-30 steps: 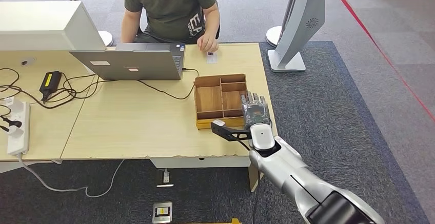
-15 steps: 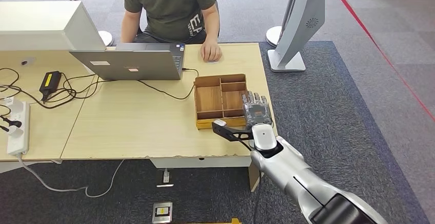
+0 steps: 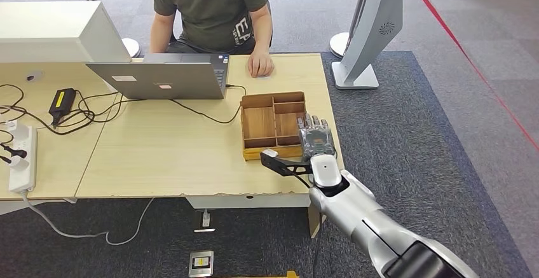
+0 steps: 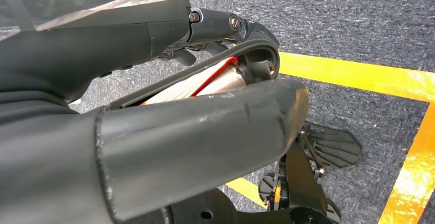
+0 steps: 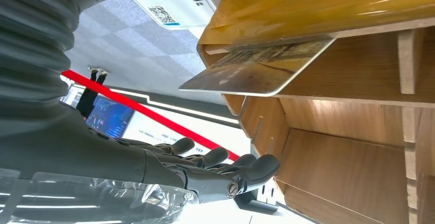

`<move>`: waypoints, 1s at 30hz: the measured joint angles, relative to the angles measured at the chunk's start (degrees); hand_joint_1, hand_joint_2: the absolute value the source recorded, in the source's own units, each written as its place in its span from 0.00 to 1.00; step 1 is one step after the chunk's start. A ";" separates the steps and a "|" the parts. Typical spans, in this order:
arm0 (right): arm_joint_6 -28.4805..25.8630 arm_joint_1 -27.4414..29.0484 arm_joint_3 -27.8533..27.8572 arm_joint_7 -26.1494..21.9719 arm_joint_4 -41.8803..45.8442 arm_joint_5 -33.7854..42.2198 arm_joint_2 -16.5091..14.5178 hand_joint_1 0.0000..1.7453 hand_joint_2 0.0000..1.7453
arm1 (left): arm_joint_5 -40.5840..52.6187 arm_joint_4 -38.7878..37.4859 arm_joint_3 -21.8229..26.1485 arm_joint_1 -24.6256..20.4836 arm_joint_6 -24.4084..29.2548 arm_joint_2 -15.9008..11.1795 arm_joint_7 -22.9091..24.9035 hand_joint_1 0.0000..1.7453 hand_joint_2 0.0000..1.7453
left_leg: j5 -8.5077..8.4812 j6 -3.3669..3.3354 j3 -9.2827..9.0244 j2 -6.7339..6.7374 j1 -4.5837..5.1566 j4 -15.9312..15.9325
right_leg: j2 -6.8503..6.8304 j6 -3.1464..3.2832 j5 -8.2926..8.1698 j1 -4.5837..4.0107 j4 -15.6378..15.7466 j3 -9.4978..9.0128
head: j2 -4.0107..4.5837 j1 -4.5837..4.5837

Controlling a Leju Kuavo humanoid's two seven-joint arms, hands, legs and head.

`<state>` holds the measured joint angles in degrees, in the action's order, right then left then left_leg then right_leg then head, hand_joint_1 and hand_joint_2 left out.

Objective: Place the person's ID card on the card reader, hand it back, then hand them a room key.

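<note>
A card (image 5: 256,73), judged to be a room key, leans in a compartment of the wooden tray (image 3: 259,124) at the table's (image 3: 165,157) right end, its long edge running along the compartment wall. The robot's right hand (image 3: 316,139) hovers at the tray's right rim, back upward. Its fingers (image 5: 215,157) are gently curled, apart from the thumb and holding nothing, and the card sits just below the hand, jutting out over the tray's rim. The left hand (image 4: 154,147) hangs over the floor, and its fingers are open. The right hand is thus by far the nearer.

Across the table, beside the laptop (image 3: 159,77), the person's hand (image 3: 260,65) rests palm down at the far edge. A second ago a small card lay at those fingertips, and the palm now covers that spot. The ID card probably lies beneath it, well apart from the robot's hand, which has barely shifted.
</note>
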<state>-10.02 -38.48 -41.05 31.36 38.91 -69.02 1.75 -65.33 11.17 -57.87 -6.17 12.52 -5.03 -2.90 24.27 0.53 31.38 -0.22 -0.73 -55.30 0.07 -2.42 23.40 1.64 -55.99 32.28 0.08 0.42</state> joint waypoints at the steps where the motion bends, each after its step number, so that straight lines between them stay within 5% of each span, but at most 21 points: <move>1: -0.02 0.00 0.00 0.00 0.00 0.00 -0.05 0.00 1.00 | 0.00 0.00 0.00 0.00 0.00 0.00 -0.01 0.00 0.00 | 0.00 0.00 0.00 0.00 0.00 0.00 | 0.00 0.00 0.00 0.00 0.00 0.00 | -0.01 0.00; 30: 1.50 0.52 0.07 0.66 1.50 -0.68 0.16 0.01 1.00 | 0.52 0.00 -0.01 -0.02 -0.35 -0.02 -0.07 0.00 0.00 | 0.00 0.00 0.00 0.00 0.00 0.00 | 0.00 0.00 0.00 0.00 0.00 0.00 | -0.01 0.01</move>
<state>-8.52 -37.96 -40.98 32.03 40.41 -69.70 1.91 -64.81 11.17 -57.88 -6.19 12.17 -5.05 -2.96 24.27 0.52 31.38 -0.22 -0.73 -55.30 0.07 -2.42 23.40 1.64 -55.99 32.29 0.07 0.42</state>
